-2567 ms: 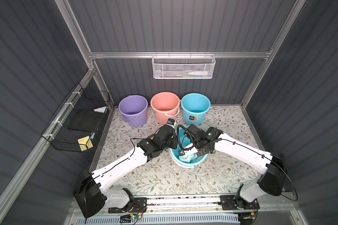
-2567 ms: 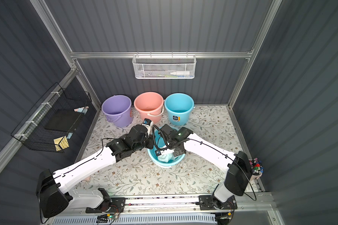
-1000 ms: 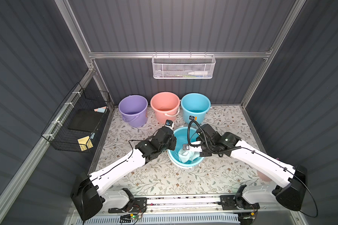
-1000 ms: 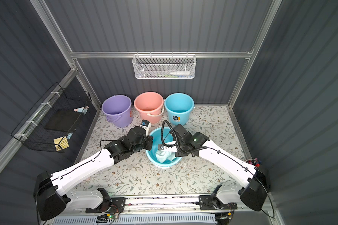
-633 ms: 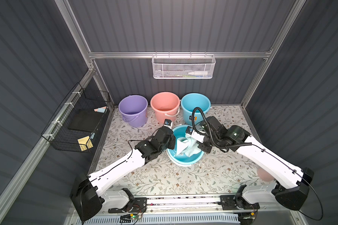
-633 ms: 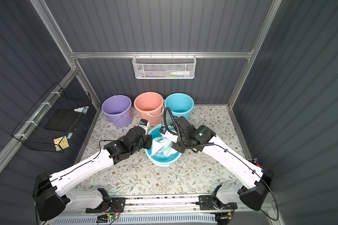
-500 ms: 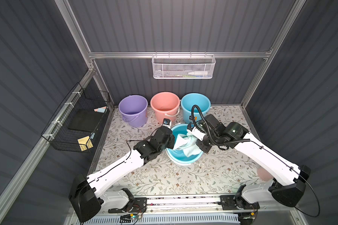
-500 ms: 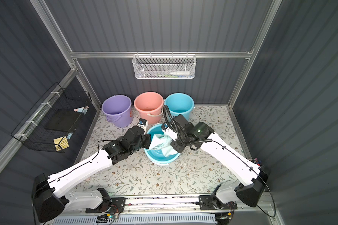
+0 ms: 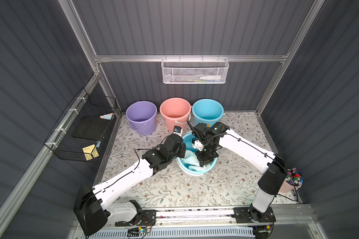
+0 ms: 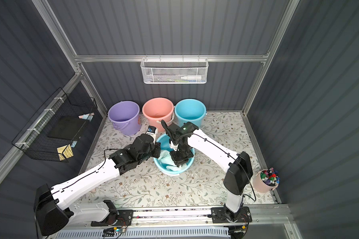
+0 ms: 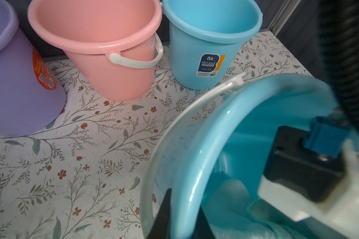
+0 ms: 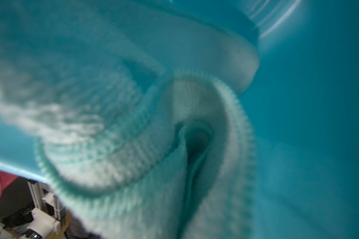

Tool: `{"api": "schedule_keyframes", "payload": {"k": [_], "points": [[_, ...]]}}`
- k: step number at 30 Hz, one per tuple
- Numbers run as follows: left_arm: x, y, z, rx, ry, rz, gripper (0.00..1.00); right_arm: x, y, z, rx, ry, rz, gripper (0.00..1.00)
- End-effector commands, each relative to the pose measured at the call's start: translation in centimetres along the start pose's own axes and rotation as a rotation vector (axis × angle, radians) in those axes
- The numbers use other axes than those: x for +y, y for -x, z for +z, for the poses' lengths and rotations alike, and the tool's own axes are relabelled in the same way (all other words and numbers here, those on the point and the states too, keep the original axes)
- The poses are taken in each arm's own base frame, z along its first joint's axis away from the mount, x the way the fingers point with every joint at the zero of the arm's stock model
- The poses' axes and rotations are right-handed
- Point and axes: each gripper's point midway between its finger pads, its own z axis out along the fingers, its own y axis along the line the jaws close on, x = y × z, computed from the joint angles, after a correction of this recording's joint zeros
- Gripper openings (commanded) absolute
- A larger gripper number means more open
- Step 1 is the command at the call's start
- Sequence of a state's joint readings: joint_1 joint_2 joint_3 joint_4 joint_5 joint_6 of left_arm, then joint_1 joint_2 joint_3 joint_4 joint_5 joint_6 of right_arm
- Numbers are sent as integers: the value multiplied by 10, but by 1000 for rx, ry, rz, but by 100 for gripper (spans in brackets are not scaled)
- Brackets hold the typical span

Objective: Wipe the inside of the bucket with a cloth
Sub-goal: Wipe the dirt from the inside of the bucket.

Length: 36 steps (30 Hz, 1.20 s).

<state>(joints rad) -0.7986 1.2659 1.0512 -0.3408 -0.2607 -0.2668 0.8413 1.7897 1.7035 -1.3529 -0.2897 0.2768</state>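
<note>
Terry cloth [image 9: 189, 159] sits bunched inside the aqua bucket [image 9: 195, 173], pinched in our right gripper [image 9: 203, 163]. Left gripper [image 11: 182, 223] clamps the rim. We judge firm wall pressure and slow circular sweeps best.

place: lab test cell | signs: aluminium frame [image 9: 191, 58], panel walls [image 9: 184, 27], arm rail [image 9: 195, 213] (floral liner [image 9: 174, 190])

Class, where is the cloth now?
In both top views, the cloth lies inside the front blue bucket at mid-table, under the right gripper; the left gripper holds the rim.
</note>
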Motion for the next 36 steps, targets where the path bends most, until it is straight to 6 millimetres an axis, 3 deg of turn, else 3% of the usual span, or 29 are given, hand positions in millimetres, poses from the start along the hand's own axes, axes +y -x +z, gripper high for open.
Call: {"api": "schedule_keyframes", "payload": {"k": [1,5,12,20,24,29,32,36], "points": [[-12,24,-5,-65,-49,-29,0,5,0,11,34,47,75,0],[-12,24,-5,-61,-53,-29,0,-2,10,34,79,8,106,0],[-13,23,-5,-58,-57,-26,0,-44,31,80,61,-191,176,0],[-16,23,-4,-56,-69,-29,0,-69,66,100,-98,-303,230,0],[-17,21,-3,-52,-75,-31,0,-68,79,114,-162,-274,229,0],[-17,20,-3,-52,-80,-39,0,-54,78,132,-161,-182,198,0],[-17,20,-4,-57,-85,-43,0,-58,73,129,-144,-209,201,0],[-16,19,-4,-55,-77,-44,0,-64,60,100,-160,-264,205,0]]}}
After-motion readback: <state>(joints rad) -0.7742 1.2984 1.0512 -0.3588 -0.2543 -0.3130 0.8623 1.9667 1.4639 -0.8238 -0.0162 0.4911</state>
